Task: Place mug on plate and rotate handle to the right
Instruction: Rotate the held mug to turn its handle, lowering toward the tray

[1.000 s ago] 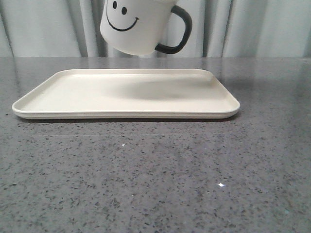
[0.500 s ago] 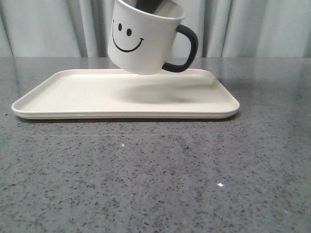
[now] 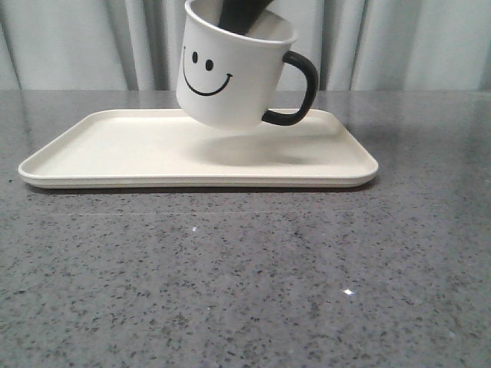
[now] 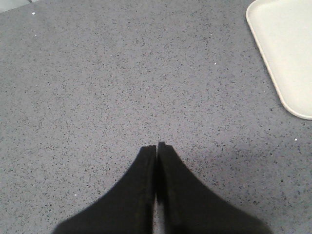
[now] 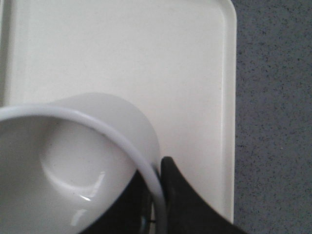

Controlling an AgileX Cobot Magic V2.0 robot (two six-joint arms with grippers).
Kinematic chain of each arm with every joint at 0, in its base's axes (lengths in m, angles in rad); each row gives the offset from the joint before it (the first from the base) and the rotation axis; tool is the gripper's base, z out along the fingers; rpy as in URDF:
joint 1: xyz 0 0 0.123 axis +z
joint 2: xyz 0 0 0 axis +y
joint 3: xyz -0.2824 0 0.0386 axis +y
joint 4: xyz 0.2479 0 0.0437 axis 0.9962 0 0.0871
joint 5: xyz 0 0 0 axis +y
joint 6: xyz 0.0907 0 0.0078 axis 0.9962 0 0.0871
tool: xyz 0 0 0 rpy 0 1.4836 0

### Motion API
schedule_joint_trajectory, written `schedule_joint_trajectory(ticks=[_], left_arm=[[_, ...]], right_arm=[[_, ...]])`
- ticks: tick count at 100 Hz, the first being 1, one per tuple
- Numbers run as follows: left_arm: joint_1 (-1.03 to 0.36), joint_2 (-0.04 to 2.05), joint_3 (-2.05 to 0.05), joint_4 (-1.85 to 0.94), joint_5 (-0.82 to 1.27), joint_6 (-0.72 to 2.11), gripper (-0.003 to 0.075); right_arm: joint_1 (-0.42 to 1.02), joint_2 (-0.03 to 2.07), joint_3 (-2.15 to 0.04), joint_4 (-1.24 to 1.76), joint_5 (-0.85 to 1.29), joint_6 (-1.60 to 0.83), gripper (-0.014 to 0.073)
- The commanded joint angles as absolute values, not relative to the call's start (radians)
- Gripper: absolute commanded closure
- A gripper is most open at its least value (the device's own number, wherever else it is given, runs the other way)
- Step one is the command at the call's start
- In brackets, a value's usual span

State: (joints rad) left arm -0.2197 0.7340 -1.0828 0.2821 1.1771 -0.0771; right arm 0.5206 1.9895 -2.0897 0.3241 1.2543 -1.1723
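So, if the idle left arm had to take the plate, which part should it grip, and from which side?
Probably the plate's low raised rim at its left short end, coming in from the left. It is flat and wide, so only the rim fits between the fingers. The mug, tilted in the right gripper, hangs over the right half.
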Motion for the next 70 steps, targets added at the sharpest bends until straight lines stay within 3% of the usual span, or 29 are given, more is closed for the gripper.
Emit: schedule_joint_trajectory(ticks=[1, 70], left_arm=[[-0.216, 0.734, -1.106, 0.295, 1.128, -0.087, 0.0740], [-0.216, 0.734, -1.106, 0.290, 1.128, -0.087, 0.0740]], right_arm=[[0.526, 1.931, -2.113, 0.343, 1.335, -1.171, 0.0705], [0.538, 1.931, -2.094, 0.341, 1.335, -1.171, 0.0705]])
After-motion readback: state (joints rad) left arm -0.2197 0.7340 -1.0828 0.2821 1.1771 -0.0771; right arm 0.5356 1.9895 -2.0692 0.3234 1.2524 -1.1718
